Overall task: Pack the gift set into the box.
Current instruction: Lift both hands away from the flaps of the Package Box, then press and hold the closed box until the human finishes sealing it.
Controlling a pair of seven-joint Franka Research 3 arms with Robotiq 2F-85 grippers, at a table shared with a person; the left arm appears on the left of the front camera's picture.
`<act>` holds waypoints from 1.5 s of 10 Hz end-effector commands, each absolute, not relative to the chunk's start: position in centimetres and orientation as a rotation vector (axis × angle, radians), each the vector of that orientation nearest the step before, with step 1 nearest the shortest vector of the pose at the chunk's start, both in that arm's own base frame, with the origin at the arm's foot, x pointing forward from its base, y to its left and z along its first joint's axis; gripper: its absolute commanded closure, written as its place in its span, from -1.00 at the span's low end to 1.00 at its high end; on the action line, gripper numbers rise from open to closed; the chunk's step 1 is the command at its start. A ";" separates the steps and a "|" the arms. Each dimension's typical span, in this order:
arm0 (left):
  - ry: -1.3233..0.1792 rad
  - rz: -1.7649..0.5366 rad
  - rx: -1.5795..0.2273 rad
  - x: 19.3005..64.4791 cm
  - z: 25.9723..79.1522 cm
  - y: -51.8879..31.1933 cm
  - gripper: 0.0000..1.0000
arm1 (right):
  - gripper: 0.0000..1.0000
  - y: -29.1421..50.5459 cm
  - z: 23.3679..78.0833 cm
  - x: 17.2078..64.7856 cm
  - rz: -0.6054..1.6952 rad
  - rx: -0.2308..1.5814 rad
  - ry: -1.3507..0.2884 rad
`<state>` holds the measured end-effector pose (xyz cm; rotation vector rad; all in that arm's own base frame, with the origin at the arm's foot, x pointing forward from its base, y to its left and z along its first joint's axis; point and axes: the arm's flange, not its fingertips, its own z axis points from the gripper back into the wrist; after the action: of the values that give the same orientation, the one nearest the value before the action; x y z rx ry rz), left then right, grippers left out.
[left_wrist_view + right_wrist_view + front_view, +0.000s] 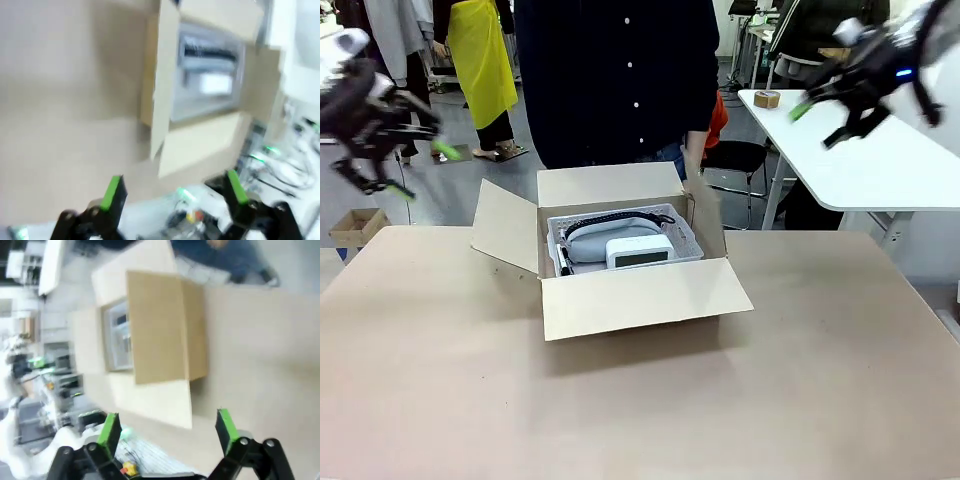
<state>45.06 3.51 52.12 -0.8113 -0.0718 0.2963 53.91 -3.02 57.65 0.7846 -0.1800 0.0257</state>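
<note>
Box (505, 228) in middle of table (440, 400), flaps (640, 298) spread wide to let things in. Holds gift set (625, 240) down inside already. Left gripper (425, 170) and right gripper (817, 125) up high at each side, fingers wide apart, gripping nothing, likely so as not to bump it. Flaps not yet shut.

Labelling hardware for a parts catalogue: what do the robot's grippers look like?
The left gripper and right gripper are black and two-fingered, with bright green pads at the tips. A small blue light glows near the right one's wrist.
</note>
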 end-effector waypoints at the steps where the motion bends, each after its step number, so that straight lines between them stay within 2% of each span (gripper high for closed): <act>1: 0.265 0.267 -1.361 47.2 43.4 11.5 -1.00 | -1.00 -10.7 50.6 53.6 -0.135 1.183 -0.090; 2: 0.260 0.363 -1.551 47.6 39.6 13.9 -1.00 | -1.00 -13.3 47.0 53.3 -0.245 1.283 -0.083; 3: 0.359 0.552 -1.573 48.1 37.8 14.4 -1.00 | -1.00 -14.3 44.8 53.5 -0.425 1.268 -0.080; 4: -0.011 0.299 -1.147 43.4 43.7 13.1 -1.00 | -1.00 -12.9 51.6 51.4 -0.114 1.098 -0.132; 15: -0.011 0.299 -1.147 43.4 43.7 13.1 -1.00 | -1.00 -12.9 51.6 51.4 -0.114 1.098 -0.132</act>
<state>43.66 13.14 43.66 -1.1555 -0.0009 0.3068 51.50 -12.99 51.35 1.1075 -0.1232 -0.1089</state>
